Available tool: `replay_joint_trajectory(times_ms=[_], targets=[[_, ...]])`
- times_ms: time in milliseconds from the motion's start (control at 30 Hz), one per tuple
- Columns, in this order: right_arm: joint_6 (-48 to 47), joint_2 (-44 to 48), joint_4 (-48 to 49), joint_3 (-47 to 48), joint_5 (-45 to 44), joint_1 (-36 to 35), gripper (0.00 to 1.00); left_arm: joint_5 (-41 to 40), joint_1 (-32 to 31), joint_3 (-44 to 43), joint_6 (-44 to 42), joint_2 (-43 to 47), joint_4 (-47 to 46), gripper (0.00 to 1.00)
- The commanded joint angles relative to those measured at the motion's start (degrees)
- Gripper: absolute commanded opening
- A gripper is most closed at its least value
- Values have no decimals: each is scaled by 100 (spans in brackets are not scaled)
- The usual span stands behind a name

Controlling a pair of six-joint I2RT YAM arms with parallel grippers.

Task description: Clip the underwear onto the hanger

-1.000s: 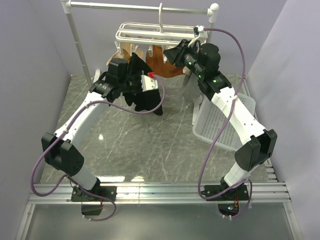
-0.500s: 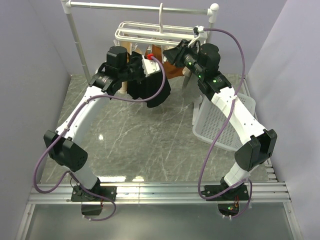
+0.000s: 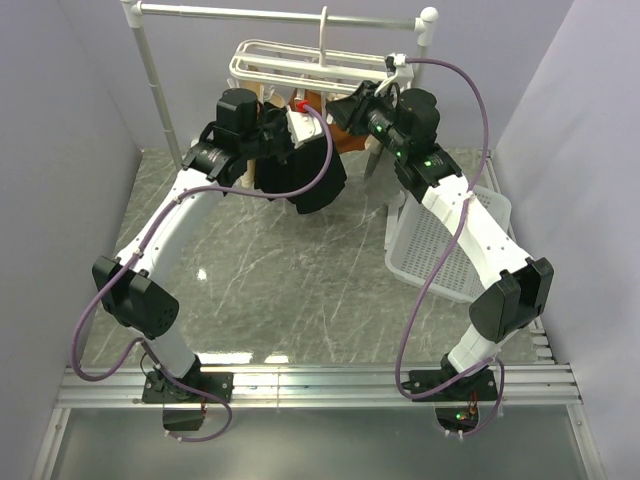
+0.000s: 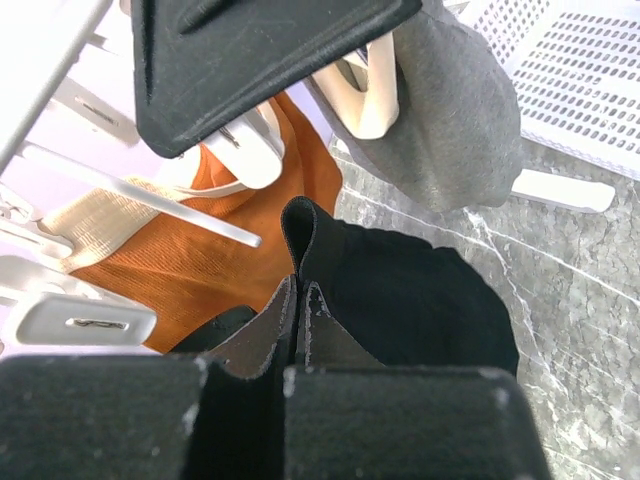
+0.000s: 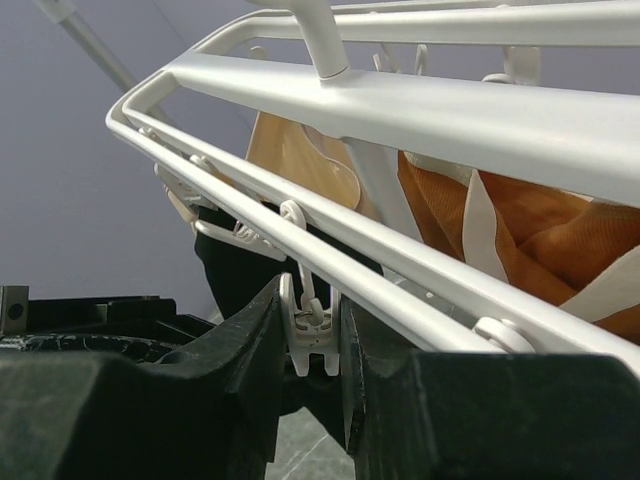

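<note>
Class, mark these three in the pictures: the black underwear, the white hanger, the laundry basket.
black underwear [image 4: 410, 300]: left wrist view, its bunched fabric.
white hanger [image 5: 480, 115]: right wrist view, a bar of its frame.
laundry basket [image 3: 412, 250]: top view, its perforated wall.

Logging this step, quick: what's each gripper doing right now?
Left gripper: closed, holding the underwear.
Right gripper: closed on a hanger clip.
</note>
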State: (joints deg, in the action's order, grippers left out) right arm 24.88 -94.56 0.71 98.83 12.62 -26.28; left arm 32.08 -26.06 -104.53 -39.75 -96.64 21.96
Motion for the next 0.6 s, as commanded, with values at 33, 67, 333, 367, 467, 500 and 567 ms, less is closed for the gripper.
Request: replay_joint_trajectory(times_ms=[33, 67, 333, 367, 467, 500, 567], targets=[[-177, 158, -97, -171, 162, -79, 0, 80, -13, -305, 143, 14, -253, 0], [-212, 158, -106, -179, 162, -96, 0, 80, -21, -313, 134, 5, -253, 0], [-335, 131, -89, -250, 135, -123, 0, 159, -21, -322, 178, -4, -314, 0], [-370, 123, -80, -250, 135, -131, 0, 176, -21, -322, 178, -4, -297, 0], [-431, 140, -80, -276, 153, -140, 0, 185, -13, -340, 195, -13, -315, 0], [-449, 140, -89, -294, 153, -140, 0, 194, -13, -340, 204, -13, -323, 0], [-484, 131, -80, -311, 153, -158, 0, 203, -13, -357, 222, -21, -332, 0]])
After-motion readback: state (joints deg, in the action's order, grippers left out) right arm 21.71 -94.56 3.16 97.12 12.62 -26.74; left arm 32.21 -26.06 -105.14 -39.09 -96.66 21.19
